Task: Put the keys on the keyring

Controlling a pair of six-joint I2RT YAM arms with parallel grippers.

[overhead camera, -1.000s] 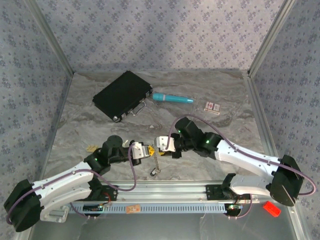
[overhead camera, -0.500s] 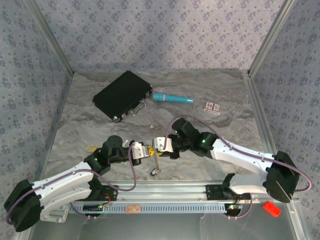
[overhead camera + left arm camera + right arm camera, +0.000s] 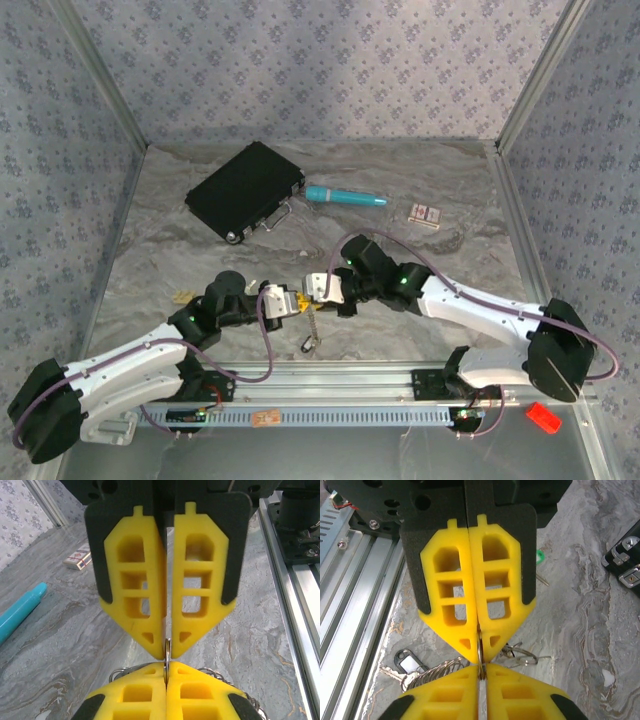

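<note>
seemingly early in the job, with no key seen on the loop yet. nose to nose just above the near middle of the tabletop: left gripper and right gripper, tips all but touching. pressed together, the left fingers, with the keyring pinched edge-on between them; still a little open around the same thin silvery loop, the right fingers. so: keyring held clear of the surface and gripped from the left side only, its short chain dangling below. lying loose nearby, the keys: green-headed key flat on the tabletop off to one side, brassy yellow key well apart on the left side, dark-headed key under the grippers beside a coil of small rings. cannot tell whether that one is joined to the chain. done, then: loop picked up and steadied. left, by this judgement: prising the loop open, fetching each key and threading it on
</note>
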